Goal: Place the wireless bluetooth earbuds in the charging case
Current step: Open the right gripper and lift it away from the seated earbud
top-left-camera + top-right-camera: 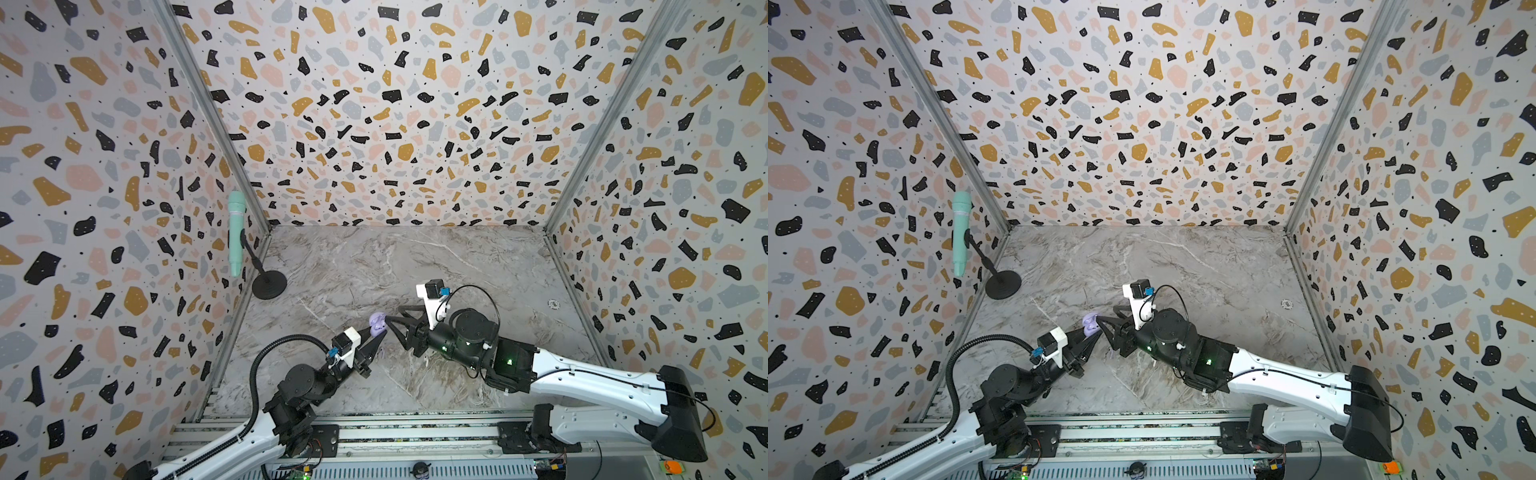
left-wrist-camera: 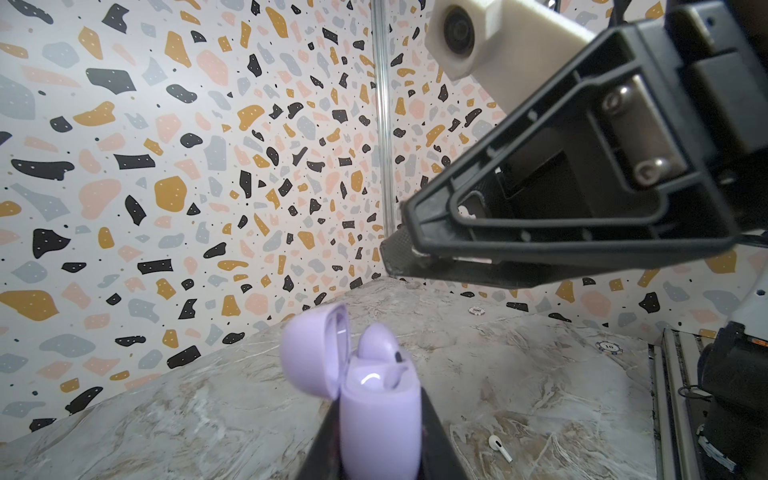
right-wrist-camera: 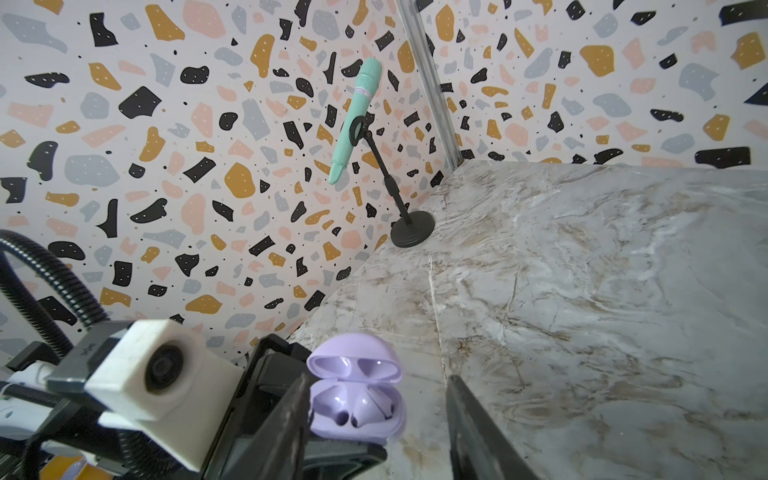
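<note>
The right gripper [image 3: 379,378] stands with its jaws apart and nothing between them, its tips just off the 3 o'clock side of the charging case [image 1: 377,323] in both top views. The left gripper [image 1: 373,338] is clamped on the lower body of that lavender case. It reaches in from 7 o'clock and appears to hold the case off the marble table [image 1: 353,266], a little toward 6 o'clock of the table's middle. The lid [image 2: 309,353] is hinged open on the 10 o'clock side, away from the right gripper, so the wells face that gripper. One lavender earbud [image 2: 376,345] sits in a well, stem down, its long axis upright along the case and its head above the rim; I cannot tell whether it is fully home. The neighbouring well [image 3: 336,409] looks empty. A white earbud [image 2: 498,446] lies flat on the table, well apart from the case at about 4 o'clock of it, near the right arm. No second lavender earbud is to be seen. In my judgement the coming move falls to the free right gripper: either press along the seated earbud's upright axis, or turn toward 4 o'clock for a piece off the table.
</note>
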Tool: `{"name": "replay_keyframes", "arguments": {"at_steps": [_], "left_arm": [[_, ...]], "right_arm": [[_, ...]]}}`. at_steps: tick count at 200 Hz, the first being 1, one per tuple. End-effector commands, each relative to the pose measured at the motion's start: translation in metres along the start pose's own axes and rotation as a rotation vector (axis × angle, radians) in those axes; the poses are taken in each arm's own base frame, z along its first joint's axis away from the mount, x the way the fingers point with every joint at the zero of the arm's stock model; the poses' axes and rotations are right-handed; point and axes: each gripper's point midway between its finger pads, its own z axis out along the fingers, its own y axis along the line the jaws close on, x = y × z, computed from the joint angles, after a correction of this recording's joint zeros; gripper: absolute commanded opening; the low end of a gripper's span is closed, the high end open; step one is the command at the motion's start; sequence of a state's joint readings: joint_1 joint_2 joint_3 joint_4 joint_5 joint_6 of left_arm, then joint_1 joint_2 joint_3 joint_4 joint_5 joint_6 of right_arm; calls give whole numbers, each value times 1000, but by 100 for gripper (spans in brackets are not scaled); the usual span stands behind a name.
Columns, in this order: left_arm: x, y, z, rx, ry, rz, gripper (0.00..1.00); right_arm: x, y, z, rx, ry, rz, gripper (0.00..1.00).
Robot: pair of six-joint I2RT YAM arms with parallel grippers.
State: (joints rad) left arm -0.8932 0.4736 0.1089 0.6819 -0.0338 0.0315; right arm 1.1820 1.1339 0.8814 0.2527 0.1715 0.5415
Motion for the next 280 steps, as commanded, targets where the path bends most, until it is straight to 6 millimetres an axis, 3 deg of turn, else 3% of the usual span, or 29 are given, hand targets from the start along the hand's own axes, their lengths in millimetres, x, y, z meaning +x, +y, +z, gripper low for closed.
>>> {"name": "replay_keyframes", "arguments": {"at_steps": [1, 31, 71, 102, 136, 219, 280], "left_arm": [[-22, 1, -1, -7, -71, 12, 0], [-24, 20, 5, -114, -14, -57, 0], [-26, 21, 6, -117, -19, -55, 0], [-28, 10, 4, -58, -39, -25, 0], [-31, 12, 5, -67, -34, -22, 0], [-40, 17, -8, -96, -94, 17, 0], [-52, 44, -20, -251, -117, 43, 0]], "right_arm": [[-17, -6, -11, 5, -40, 8, 55], [-17, -16, -15, 13, -42, 28, 55], [-9, -24, -17, 26, -23, 52, 55], [4, -39, -21, 55, -3, 78, 55], [18, -55, -24, 76, 19, 114, 55], [84, -84, -2, 146, 186, 191, 55], [143, -101, 31, 249, 415, 278, 58]]}}
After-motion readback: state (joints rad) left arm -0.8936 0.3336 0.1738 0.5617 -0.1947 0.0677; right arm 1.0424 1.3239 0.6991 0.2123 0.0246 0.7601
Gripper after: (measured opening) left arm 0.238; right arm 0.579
